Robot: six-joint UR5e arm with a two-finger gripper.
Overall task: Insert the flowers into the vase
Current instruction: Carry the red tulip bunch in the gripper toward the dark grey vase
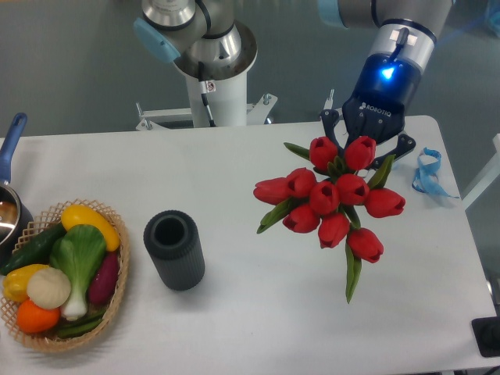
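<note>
Flowers [334, 199], a bunch of red tulip buds with long green leaves, hang well to the right of the vase [174, 250], buds turned toward the camera and fanned out wider than the vase's mouth. Their stems are hidden behind the buds, so where they end cannot be seen. The gripper [367, 148] sits directly behind the top of the bunch, on the side away from the vase; its dark fingers [403, 146] poke out on either side of the upper buds, and the bunch seems held there, but the buds cover the fingertips and I cannot tell how far they are closed. A blue light glows on the wrist above.

The vase, a short dark grey ribbed cylinder, stands on the white tabletop [258, 328], mouth open. Left of the vase, a wicker basket [117, 301] holds colourful vegetables, its left rim cut off by the frame edge. Further left of the vase, a blue-handled pot [11, 156] is mostly out of frame. Far right of the vase, beyond the bunch, a blue ribbon-like scrap [428, 173] lies near the tabletop's edge.
</note>
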